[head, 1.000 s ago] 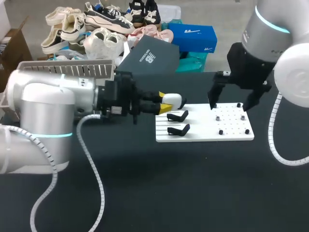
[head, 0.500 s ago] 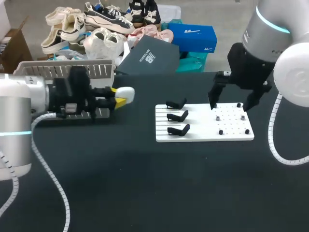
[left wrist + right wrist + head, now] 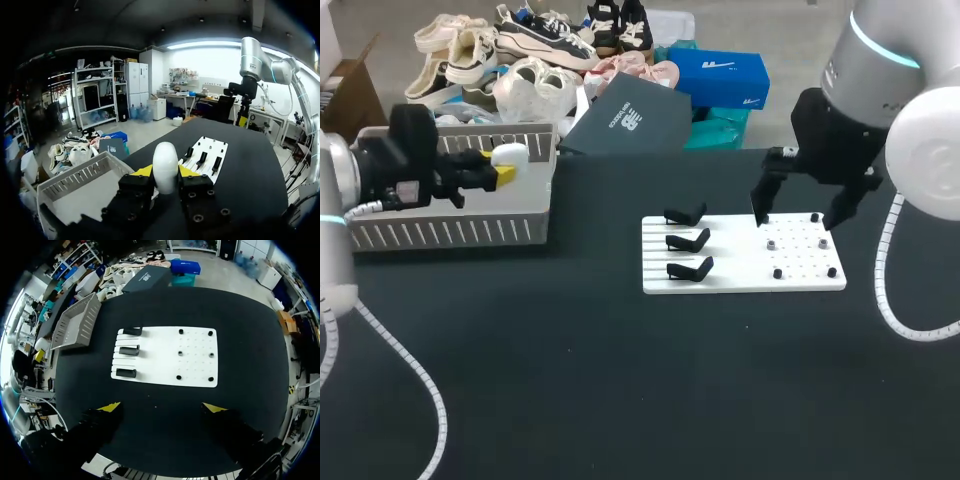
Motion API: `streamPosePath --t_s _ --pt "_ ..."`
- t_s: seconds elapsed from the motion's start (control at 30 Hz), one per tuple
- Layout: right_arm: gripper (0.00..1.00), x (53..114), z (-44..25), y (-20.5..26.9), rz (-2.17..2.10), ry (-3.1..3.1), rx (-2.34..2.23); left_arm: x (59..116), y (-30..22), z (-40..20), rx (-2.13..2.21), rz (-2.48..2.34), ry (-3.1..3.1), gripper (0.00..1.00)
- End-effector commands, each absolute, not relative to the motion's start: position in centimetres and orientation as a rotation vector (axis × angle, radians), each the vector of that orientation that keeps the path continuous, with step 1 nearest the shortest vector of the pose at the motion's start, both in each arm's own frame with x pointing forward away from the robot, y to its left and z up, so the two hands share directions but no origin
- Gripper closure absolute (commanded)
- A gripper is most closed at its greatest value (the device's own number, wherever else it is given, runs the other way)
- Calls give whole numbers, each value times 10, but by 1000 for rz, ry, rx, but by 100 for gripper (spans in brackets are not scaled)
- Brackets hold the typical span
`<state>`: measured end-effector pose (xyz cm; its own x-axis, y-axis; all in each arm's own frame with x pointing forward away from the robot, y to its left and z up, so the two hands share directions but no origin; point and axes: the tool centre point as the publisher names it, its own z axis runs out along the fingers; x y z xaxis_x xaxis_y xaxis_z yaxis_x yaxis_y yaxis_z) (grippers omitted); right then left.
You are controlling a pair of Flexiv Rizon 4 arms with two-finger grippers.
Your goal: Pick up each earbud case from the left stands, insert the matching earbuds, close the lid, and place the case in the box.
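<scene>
Case (image 3: 510,154) moved to box (image 3: 450,232); wrist shows hand (image 3: 165,172) clamping.

No readable text, numbers or signs on anything on the table. The earbud case (image 3: 165,167) is plain white, the white board (image 3: 740,278) is unmarked, and the basket (image 3: 450,232) has no label showing.
</scene>
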<state>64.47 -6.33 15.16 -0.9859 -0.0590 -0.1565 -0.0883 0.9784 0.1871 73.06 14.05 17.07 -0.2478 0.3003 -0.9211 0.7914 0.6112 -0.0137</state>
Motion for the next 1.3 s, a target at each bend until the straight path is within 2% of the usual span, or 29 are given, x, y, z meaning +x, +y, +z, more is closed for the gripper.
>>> streamPosePath --t_s 0.03,0.57,0.83,0.9,0.93,0.97,1.0,1.3 --pt "0 644 151 -64 293 2972 -111 751 141 159 689 -387 1885 100" --pt "0 644 151 -64 293 2972 -111 831 161 123 623 -412 2123 100" --pt "0 644 151 -64 293 2972 -111 840 154 98 622 -469 2182 99" --pt "0 644 151 -64 293 2972 -111 840 150 95 629 -486 2186 80" --pt "0 644 151 -64 293 2972 -111 839 148 93 627 -487 2193 56" --pt "0 644 151 -64 293 2972 -111 837 148 92 627 -487 2195 6" --pt "0 644 151 -64 293 2972 -111 837 148 92 624 -489 2197 0" --pt "0 644 151 -64 293 2972 -111 815 143 115 700 -495 2098 0"
